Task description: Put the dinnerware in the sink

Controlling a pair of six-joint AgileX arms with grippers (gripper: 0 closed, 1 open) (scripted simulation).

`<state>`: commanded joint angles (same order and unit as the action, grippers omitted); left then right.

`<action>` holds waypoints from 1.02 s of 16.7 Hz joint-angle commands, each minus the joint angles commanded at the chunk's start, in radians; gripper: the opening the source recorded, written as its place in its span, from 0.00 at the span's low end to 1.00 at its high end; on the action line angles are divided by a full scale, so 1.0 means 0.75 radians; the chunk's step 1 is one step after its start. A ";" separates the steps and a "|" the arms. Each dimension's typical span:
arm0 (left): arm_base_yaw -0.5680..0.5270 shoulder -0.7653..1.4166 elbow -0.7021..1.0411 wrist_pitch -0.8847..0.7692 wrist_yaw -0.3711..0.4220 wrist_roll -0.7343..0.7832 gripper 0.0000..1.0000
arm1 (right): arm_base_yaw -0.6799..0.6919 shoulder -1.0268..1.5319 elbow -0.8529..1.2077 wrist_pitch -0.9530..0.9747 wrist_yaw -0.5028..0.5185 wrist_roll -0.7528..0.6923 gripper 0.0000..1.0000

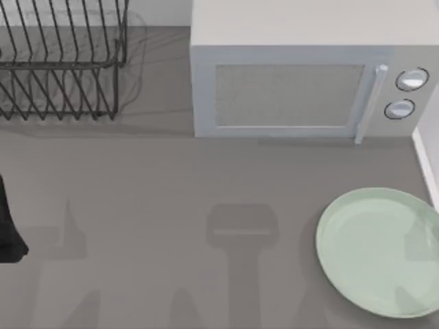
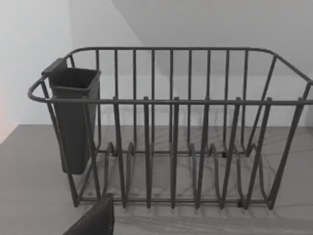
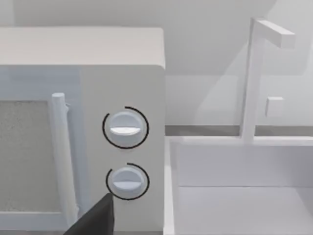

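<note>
— While the plate [image 1: 378, 250] lies flat on the grey worktop [image 1: 164, 205], where is it relative to the microwave [image 1: 309, 75]?

— In front of the microwave, below its knob end and apart from it. Its far edge touches or overlaps the thin white rim of the sink [image 1: 425, 164], which runs just beside the microwave's knob side.

— Can the basin be seen?

— Yes, the right wrist view shows the white basin [image 3: 239, 196] right next to the microwave's two knobs [image 3: 125, 128], with a white tap [image 3: 257, 73] behind it.

— And the end effectors?

— A dark piece of each shows low in its wrist view, the left end effector [image 2: 93, 220] facing the wire dish rack [image 2: 171, 127], the right end effector [image 3: 95, 218] facing the microwave. Whether either is open or closed, I cannot tell.
</note>
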<state>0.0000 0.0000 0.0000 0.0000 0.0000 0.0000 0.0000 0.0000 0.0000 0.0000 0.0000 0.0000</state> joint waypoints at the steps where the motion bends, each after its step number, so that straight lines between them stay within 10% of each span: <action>1: 0.000 0.000 0.000 0.000 0.000 0.000 1.00 | 0.000 0.000 0.000 0.000 0.000 0.000 1.00; 17: 0.000 0.000 0.000 0.000 0.000 0.000 1.00 | 0.541 1.595 1.166 -0.940 0.000 0.553 1.00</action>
<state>0.0000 0.0000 0.0000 0.0000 0.0000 0.0000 0.4056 1.1960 0.8749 -0.7052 0.0004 0.4148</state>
